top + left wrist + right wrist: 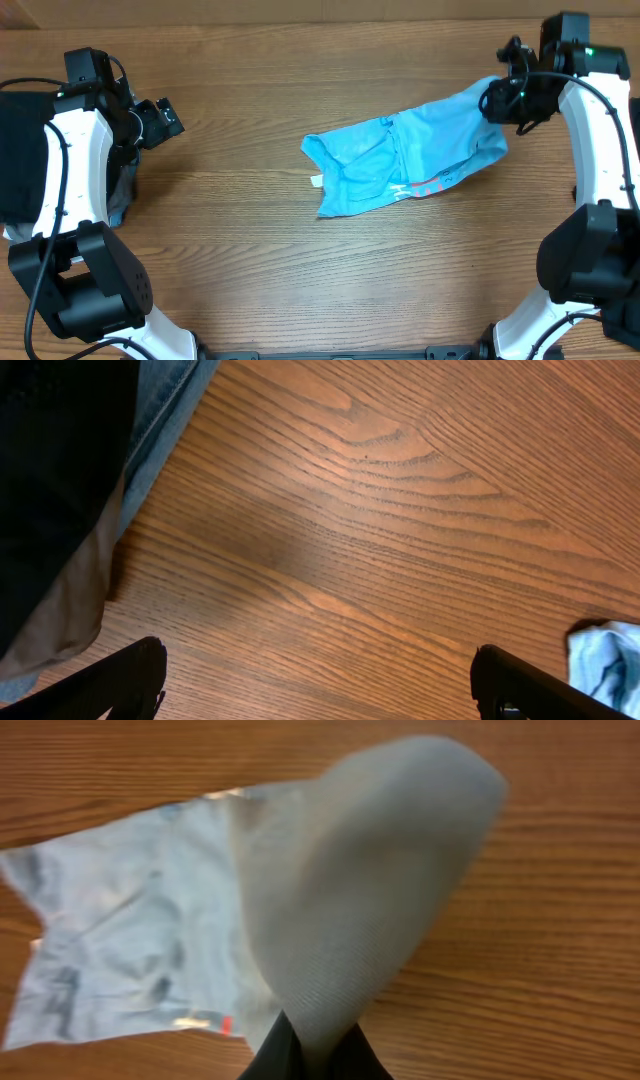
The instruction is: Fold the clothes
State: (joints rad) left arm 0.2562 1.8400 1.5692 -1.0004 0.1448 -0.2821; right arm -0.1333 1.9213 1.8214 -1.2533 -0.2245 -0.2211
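Now the right claw [312, 1055] pinches the sky-blue T-shirt [400, 155], the left claw [168, 118] gaping wide

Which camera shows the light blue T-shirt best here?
Overhead: the whole light blue T-shirt lies in frame, crumpled, one end pinched in the right hand. The right wrist view shows a blurred raised fold covering part of it. The left wrist view catches only a scrap at its lower right edge.

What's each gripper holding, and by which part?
Right gripper pinches the light blue T-shirt by a raised fold at one end; left gripper open, empty.
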